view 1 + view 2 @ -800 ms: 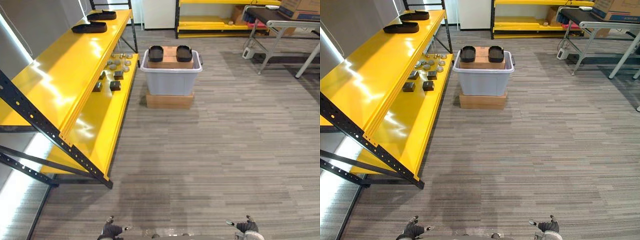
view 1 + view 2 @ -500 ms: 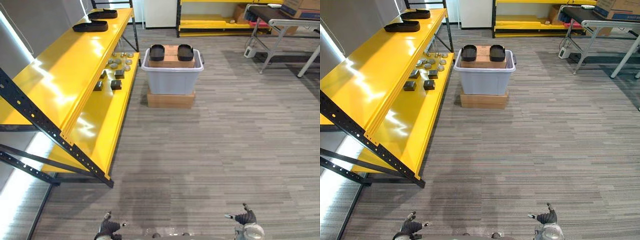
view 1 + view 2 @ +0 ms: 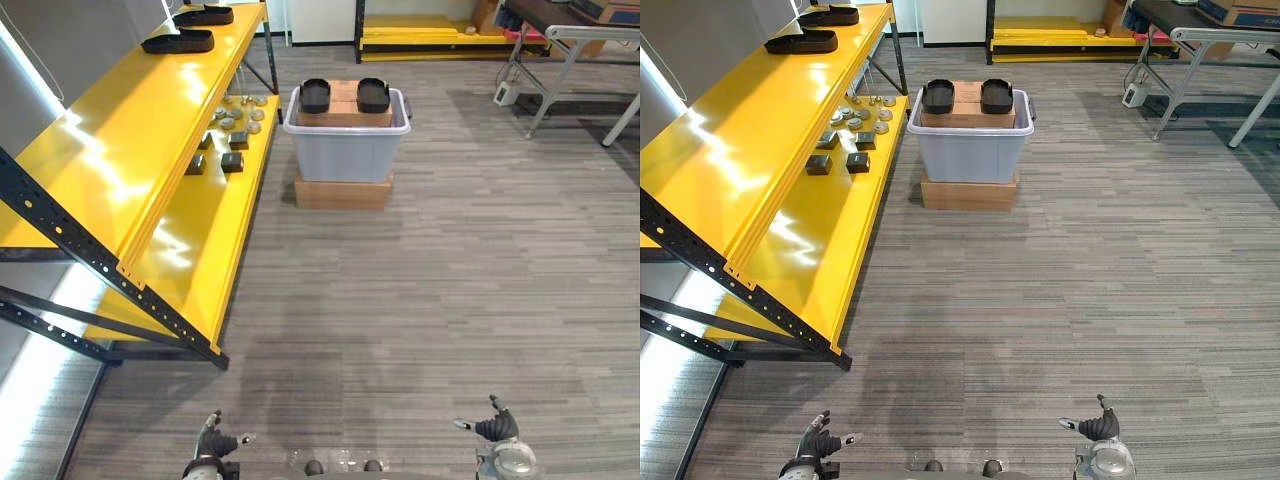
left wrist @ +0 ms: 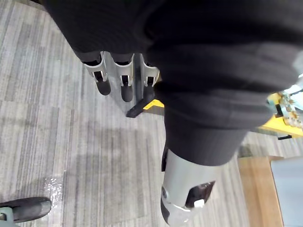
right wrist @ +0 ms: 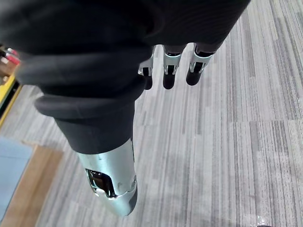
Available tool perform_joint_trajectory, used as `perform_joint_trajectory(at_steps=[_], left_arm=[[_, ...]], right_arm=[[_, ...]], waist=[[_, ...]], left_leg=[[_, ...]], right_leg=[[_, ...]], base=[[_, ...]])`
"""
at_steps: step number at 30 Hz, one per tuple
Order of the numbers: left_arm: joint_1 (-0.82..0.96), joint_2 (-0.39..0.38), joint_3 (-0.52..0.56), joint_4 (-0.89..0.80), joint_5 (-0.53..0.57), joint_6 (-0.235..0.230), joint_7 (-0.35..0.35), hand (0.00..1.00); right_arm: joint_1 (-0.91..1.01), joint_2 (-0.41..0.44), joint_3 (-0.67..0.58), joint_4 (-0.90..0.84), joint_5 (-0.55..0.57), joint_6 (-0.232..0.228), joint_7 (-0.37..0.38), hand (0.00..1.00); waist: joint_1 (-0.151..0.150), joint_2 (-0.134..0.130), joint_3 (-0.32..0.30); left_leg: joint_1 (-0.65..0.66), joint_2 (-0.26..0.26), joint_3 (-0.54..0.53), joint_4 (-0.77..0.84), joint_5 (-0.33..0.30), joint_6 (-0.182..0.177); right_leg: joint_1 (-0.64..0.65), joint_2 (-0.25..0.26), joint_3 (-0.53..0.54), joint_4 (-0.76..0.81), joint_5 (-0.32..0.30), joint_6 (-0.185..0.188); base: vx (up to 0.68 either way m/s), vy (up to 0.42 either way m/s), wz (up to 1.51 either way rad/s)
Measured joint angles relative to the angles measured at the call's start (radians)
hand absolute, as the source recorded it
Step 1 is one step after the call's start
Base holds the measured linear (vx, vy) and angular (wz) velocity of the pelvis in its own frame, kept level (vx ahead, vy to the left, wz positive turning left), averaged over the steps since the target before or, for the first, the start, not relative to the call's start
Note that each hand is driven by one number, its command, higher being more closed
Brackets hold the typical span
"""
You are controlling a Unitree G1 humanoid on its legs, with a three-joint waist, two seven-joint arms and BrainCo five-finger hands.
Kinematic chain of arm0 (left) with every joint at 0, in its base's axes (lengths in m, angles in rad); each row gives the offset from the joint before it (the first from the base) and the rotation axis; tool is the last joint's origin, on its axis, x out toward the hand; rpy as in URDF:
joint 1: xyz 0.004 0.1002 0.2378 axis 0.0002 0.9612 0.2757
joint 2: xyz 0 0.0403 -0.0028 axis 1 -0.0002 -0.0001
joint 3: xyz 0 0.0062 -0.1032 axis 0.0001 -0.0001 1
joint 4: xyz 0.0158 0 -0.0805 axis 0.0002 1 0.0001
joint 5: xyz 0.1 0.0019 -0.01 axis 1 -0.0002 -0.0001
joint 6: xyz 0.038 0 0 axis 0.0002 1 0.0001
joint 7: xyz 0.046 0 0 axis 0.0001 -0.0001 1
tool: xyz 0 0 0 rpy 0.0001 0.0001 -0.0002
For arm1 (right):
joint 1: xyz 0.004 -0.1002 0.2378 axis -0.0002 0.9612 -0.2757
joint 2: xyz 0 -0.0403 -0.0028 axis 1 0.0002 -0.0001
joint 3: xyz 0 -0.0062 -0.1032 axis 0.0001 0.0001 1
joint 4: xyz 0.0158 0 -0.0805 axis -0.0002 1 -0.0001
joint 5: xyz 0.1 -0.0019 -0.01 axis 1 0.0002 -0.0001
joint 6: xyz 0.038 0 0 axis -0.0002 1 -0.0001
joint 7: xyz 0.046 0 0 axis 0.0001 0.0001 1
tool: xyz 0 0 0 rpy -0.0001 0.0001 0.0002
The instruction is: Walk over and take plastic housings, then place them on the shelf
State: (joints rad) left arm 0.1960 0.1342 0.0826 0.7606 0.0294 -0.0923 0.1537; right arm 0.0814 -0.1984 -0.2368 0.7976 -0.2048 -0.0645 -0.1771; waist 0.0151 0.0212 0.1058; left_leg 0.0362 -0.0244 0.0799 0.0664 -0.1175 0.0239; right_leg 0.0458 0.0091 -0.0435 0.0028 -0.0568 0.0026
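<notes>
Two black plastic housings (image 3: 315, 95) lie atop the grey plastic bin (image 3: 347, 150), upper centre, beside the yellow metal shelf (image 3: 110, 150). Left hand (image 3: 213, 443) and right hand (image 3: 495, 430) at bottom edge: fingers straight, empty.

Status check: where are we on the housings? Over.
Left hand and right hand open, low, holding nothing. Two black plastic housings ahead on a cardboard box in the grey tote. Yellow shelf rack flanks the left.

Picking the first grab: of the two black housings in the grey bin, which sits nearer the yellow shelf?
The left housing, at the cardboard box's end facing the shelf; the right housing sits farther away.
</notes>
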Motion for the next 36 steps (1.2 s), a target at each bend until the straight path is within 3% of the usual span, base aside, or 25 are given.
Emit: perform_joint_trajectory(at_steps=[3,6,8,10,11,13,14,15,16,17,18,19,20,21,22,24,25,26,28,30,32,33,34,35,36], left_arm=[[0.001,0.000,0.013,-0.014,-0.003,0.000,0.001,0.00],[0.002,0.000,0.019,-0.051,-0.020,0.001,0.001,0.00],[0.001,0.001,0.020,-0.070,-0.021,0.001,0.002,0.00],[-0.002,0.014,0.014,-0.088,-0.020,0.001,0.003,0.00],[-0.010,0.024,0.007,-0.090,-0.020,0.002,0.004,0.00],[-0.028,0.036,-0.001,-0.091,-0.020,0.006,0.007,0.00],[-0.047,0.036,-0.002,-0.091,-0.020,0.006,0.015,0.00],[-0.064,0.033,-0.002,-0.090,-0.020,0.006,0.023,0.00],[-0.084,0.029,-0.003,-0.090,-0.020,0.006,0.024,0.00],[-0.089,0.032,-0.003,-0.090,-0.019,0.006,0.026,0.00],[-0.087,0.033,-0.002,-0.090,-0.018,0.006,0.027,0.00],[-0.087,0.032,-0.003,-0.085,-0.018,0.006,0.027,0.00],[-0.092,0.016,-0.002,-0.076,-0.018,0.006,0.027,0.00],[-0.108,0.014,-0.002,-0.076,-0.018,0.005,0.026,0.00],[-0.111,0.012,-0.001,-0.076,-0.018,0.005,0.026,0.00],[-0.094,-0.010,0.003,-0.079,-0.018,0.006,0.023,0.00],[-0.085,-0.012,0.002,-0.081,-0.018,0.005,0.022,0.00],[-0.081,-0.013,0.001,-0.080,-0.019,0.007,0.021,0.00],[-0.072,-0.019,0.000,-0.085,-0.019,0.007,0.021,0.00],[-0.063,-0.024,0.000,-0.087,-0.021,0.007,0.021,0.00],[-0.053,-0.036,-0.001,-0.083,-0.025,0.010,0.022,0.00],[-0.046,-0.039,-0.001,-0.083,-0.027,0.010,0.022,0.00],[-0.037,-0.050,-0.001,-0.083,-0.029,0.011,0.022,0.00],[-0.030,-0.058,-0.001,-0.083,-0.029,0.012,0.022,0.00],[-0.024,-0.061,-0.001,-0.082,-0.029,0.012,0.022,0.00]], right_arm=[[-0.014,0.000,-0.001,0.001,0.003,0.006,-0.017,0.00],[-0.016,0.001,-0.038,0.001,0.021,0.016,-0.029,0.00],[-0.016,0.002,-0.040,0.001,0.038,0.030,-0.038,0.00],[-0.014,0.017,-0.039,0.002,0.041,0.033,-0.037,0.00],[-0.011,0.021,-0.038,0.002,0.044,0.036,-0.037,0.00],[-0.017,0.014,-0.036,0.002,0.046,0.037,-0.037,0.00],[-0.030,0.005,-0.034,0.001,0.046,0.037,-0.038,0.00],[-0.043,-0.008,-0.029,0.001,0.047,0.037,-0.038,0.00],[-0.053,-0.020,-0.029,0.001,0.047,0.036,-0.038,0.00],[-0.056,-0.023,-0.029,-0.002,0.047,0.034,-0.038,0.00],[-0.054,-0.023,-0.028,-0.003,0.046,0.033,-0.038,0.00],[-0.048,-0.026,-0.029,-0.009,0.046,0.033,-0.039,0.00],[-0.055,-0.034,-0.031,-0.010,0.046,0.037,-0.038,0.00],[-0.057,-0.029,-0.031,-0.029,0.047,0.036,-0.037,0.00],[-0.057,-0.027,-0.031,-0.036,0.047,0.035,-0.037,0.00],[-0.051,-0.021,-0.008,-0.039,0.052,0.036,-0.037,0.00],[-0.053,-0.016,0.003,-0.039,0.056,0.035,-0.038,0.00],[-0.055,-0.003,0.018,-0.049,0.059,0.029,-0.039,0.00],[-0.054,0.014,0.018,-0.074,0.077,0.026,-0.042,0.00],[-0.057,0.017,0.018,-0.076,0.079,0.022,-0.043,0.00],[-0.065,0.022,-0.003,-0.044,0.080,0.033,-0.043,0.00],[-0.063,0.024,-0.010,-0.032,0.082,0.035,-0.043,0.00],[-0.060,0.026,-0.033,-0.019,0.087,0.037,-0.044,0.00],[-0.057,0.022,-0.047,-0.005,0.088,0.037,-0.048,0.00],[-0.055,0.017,-0.045,0.005,0.089,0.037,-0.053,0.00]], waist=[[0.002,0.005,0.003],[0.002,0.014,0.008],[0.001,0.022,0.018],[-0.008,0.016,0.044],[-0.009,0.016,0.053],[-0.019,0.014,0.066],[-0.035,0.032,0.079],[-0.045,0.032,0.088],[-0.053,0.044,0.108],[-0.052,0.033,0.110],[-0.053,0.024,0.108],[-0.058,0.020,0.109],[-0.057,0.052,0.109],[-0.062,0.052,0.108],[-0.061,0.052,0.110],[-0.049,0.053,0.119],[-0.050,0.053,0.119],[-0.042,0.041,0.125],[-0.009,0.020,0.134],[0.012,0.014,0.134],[0.027,0.022,0.139],[0.028,0.009,0.146],[0.028,0.011,0.146],[0.031,0.026,0.137],[0.036,0.036,0.130]], left_leg=[[-0.036,0.006,0.023,0.063,-0.052,0.009],[-0.084,0.006,0.031,0.135,-0.113,0.024],[-0.081,0.004,0.033,0.178,-0.159,0.042],[-0.027,-0.007,0.015,0.175,-0.183,0.062],[0.002,-0.009,0.010,0.175,-0.198,0.063],[0.063,-0.004,-0.017,0.153,-0.208,0.061],[0.088,0.013,-0.049,0.132,-0.210,0.057],[0.109,0.036,-0.059,0.119,-0.213,0.048],[0.133,0.059,-0.068,0.113,-0.218,0.025],[0.161,0.063,-0.077,0.112,-0.226,-0.008],[0.180,0.062,-0.081,0.111,-0.235,-0.026],[0.209,0.068,-0.094,0.114,-0.252,-0.053],[0.204,0.109,-0.107,0.142,-0.241,-0.082],[0.162,0.115,-0.107,0.228,-0.196,-0.120],[0.136,0.116,-0.105,0.299,-0.165,-0.119],[-0.016,0.161,-0.105,0.741,0.066,-0.104],[-0.050,0.183,-0.090,0.852,0.059,-0.099],[-0.123,0.224,-0.045,1.017,0.037,-0.066],[-0.227,0.253,0.017,1.118,0.002,-0.020],[-0.343,0.242,0.038,1.078,-0.038,-0.028],[-0.425,0.183,0.033,0.799,-0.080,-0.023],[-0.424,0.161,0.034,0.699,-0.078,-0.026],[-0.422,0.118,0.024,0.483,-0.055,-0.055],[-0.408,0.090,-0.002,0.267,-0.010,-0.102],[-0.405,0.091,-0.009,0.182,0.004,-0.104]], right_leg=[[-0.028,0.002,0.022,0.017,-0.022,0.014],[-0.095,-0.006,0.023,0.143,-0.103,0.040],[-0.213,-0.026,-0.006,0.425,-0.170,0.094],[-0.316,-0.063,-0.065,0.688,-0.201,0.104],[-0.344,-0.082,-0.091,0.734,-0.225,0.091],[-0.389,-0.097,-0.147,0.720,-0.240,0.067],[-0.431,-0.093,-0.172,0.672,-0.236,0.057],[-0.463,-0.079,-0.184,0.615,-0.225,0.045],[-0.497,-0.061,-0.193,0.505,-0.161,0.042],[-0.509,-0.058,-0.186,0.369,-0.063,0.037],[-0.509,-0.059,-0.174,0.311,-0.006,0.024],[-0.503,-0.067,-0.159,0.316,0.142,-0.026],[-0.516,-0.050,-0.188,0.395,0.080,-0.068],[-0.518,-0.054,-0.203,0.437,0.021,-0.070],[-0.503,-0.052,-0.210,0.444,-0.002,-0.077],[-0.330,-0.017,-0.227,0.366,-0.051,-0.093],[-0.279,-0.004,-0.227,0.338,-0.053,-0.096],[-0.184,0.015,-0.216,0.289,-0.058,-0.103],[-0.067,0.024,-0.184,0.209,-0.063,-0.110],[0.004,0.025,-0.151,0.132,-0.083,-0.097],[0.071,0.009,-0.131,0.101,-0.112,-0.079],[0.090,-0.001,-0.126,0.096,-0.123,-0.071],[0.125,-0.017,-0.119,0.090,-0.150,-0.056],[0.150,-0.019,-0.110,0.073,-0.173,-0.034],[0.160,-0.012,-0.096,0.068,-0.190,-0.026]], base=[[0.04,0.045,-0.24],[0.10,0.062,-0.09],[0.15,0.081,-0.13],[0.26,0.062,0.16],[0.32,0.034,0.27],[0.41,-0.001,0.39],[0.45,-0.040,0.68],[0.46,-0.077,0.72],[0.61,-0.125,0.53],[0.65,-0.144,0.39],[0.58,-0.151,0.39],[0.51,-0.166,0.30],[0.59,-0.226,0.39],[0.71,-0.286,0.26],[0.71,-0.321,0.36],[0.68,-0.294,0.21],[0.58,-0.212,0.01],[0.43,-0.138,-0.08],[0.44,-0.130,-0.34],[0.39,-0.052,-0.39],[0.38,0.055,-0.21],[0.43,0.113,-0.20],[0.46,0.154,-0.18],[0.46,0.173,-0.26],[0.45,0.226,-0.51]])
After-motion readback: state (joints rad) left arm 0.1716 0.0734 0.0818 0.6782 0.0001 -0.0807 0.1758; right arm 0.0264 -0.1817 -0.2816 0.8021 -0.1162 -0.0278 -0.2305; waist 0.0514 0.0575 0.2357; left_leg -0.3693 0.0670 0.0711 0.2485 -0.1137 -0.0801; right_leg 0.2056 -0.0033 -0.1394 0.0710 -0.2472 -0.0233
